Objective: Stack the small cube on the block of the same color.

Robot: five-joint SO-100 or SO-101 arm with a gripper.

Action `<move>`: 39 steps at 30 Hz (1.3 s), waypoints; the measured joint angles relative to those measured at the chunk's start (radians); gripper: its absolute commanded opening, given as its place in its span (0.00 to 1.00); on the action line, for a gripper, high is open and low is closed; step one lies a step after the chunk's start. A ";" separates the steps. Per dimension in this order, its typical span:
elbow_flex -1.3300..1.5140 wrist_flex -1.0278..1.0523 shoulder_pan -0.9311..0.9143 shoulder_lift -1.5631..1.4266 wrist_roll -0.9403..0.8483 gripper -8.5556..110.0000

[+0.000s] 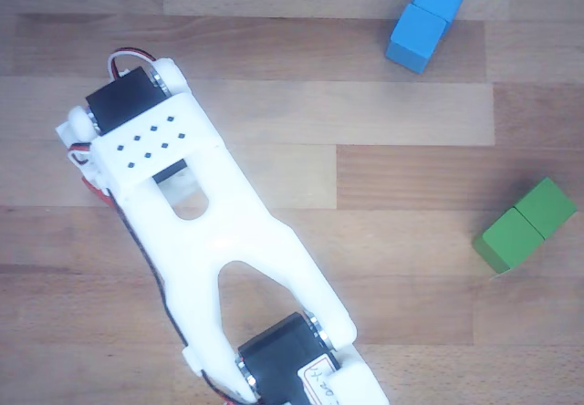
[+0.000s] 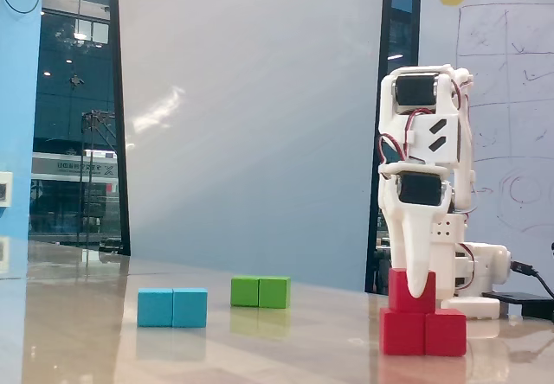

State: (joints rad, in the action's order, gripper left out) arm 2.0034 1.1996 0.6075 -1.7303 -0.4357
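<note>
Reading the fixed view left to right, you pass the blue double block (image 2: 172,307) and the green double block (image 2: 260,291) before reaching the work. There the small red-orange cube (image 2: 401,291) sits on the left half of the long red-orange two-cube block (image 2: 423,332), whose long axis runs across the view. Your white two-finger gripper (image 2: 419,291) hangs straight down over the cube, a finger crossing its face; whether it grips I cannot tell. Your exit is straight up.

Blue double block (image 2: 172,307) and green double block (image 2: 260,291), well apart on wooden table (image 1: 401,241).
</note>
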 measured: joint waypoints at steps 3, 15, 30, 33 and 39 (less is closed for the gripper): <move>0.000 0.012 0.000 0.000 0.000 0.46; -0.002 0.017 0.000 0.000 0.000 0.53; -0.003 0.017 -0.184 -0.049 0.000 0.53; -0.003 0.017 -0.256 -0.051 0.000 0.53; -0.003 0.017 -0.396 -0.051 0.006 0.53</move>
State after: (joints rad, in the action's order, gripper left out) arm 2.0003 1.2164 0.2117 -1.7810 -0.4295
